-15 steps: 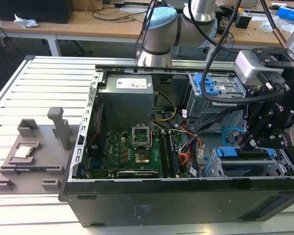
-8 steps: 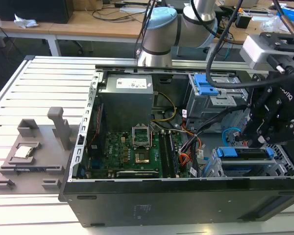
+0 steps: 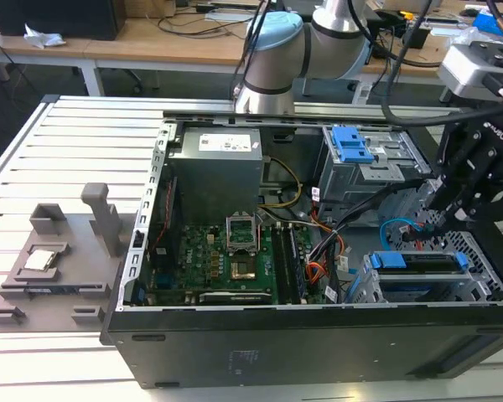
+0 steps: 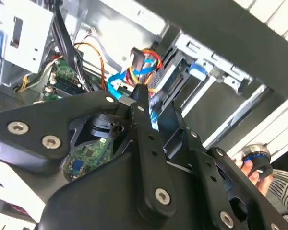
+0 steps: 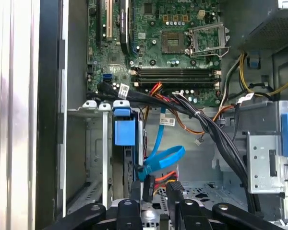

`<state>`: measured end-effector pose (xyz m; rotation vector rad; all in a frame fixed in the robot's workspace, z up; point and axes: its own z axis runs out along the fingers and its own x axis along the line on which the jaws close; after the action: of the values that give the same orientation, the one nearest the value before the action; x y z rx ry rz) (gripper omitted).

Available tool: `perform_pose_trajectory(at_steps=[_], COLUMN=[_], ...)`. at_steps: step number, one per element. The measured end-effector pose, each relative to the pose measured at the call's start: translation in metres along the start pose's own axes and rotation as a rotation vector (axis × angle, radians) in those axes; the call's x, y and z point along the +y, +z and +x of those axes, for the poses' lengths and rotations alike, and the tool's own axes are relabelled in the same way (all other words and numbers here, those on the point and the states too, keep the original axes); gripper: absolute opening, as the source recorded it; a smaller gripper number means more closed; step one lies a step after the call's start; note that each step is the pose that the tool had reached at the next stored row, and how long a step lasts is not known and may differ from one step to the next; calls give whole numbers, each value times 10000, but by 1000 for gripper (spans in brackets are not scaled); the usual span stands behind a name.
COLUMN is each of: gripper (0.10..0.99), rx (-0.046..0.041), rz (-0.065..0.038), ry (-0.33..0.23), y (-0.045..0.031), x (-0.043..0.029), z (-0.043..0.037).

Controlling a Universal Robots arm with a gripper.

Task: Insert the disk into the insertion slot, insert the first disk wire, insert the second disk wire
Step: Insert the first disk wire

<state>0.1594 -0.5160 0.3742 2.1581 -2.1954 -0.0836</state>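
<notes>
Status: disk is seated in the insertion slot, the silver cage at the exterior view's right end of the open case. Blue carrier tabs show at both ends, so I'd call step one done.

First disk wire loops down to the disk's end. It looks plugged in, but I can't confirm it's fully home.

My read is we're on the second disk wire. The hand sits right over the disk's connector edge, with a black plug just at its tip. I can't tell whether the hand is clamped on that plug or only standing over it.

This move needs the plug square to the port and a straight push. It's tight in there: the black cable bundle and the light-blue loop are just beside it, so there's a snag risk.

Surroundings: the case lies on a white slatted table, with a grey fixture tray at the exterior view's left. Wooden benches stand behind. A person's hand shows beyond the case in the second wrist view.
</notes>
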Motion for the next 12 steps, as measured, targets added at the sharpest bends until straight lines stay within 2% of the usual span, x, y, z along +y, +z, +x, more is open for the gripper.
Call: perform_pose_trajectory(at_steps=[2,4,7,9,12], gripper=[361,361,361,361,361], rx=[2,2,-10,-17,-14], rz=[-88,-125,-153,-168,-173], ry=[0,11,161,233,235], y=[39,72,103,116,145], x=[-14,-18,-35,-74,-78], z=[0,-1,-1,-3,-3])
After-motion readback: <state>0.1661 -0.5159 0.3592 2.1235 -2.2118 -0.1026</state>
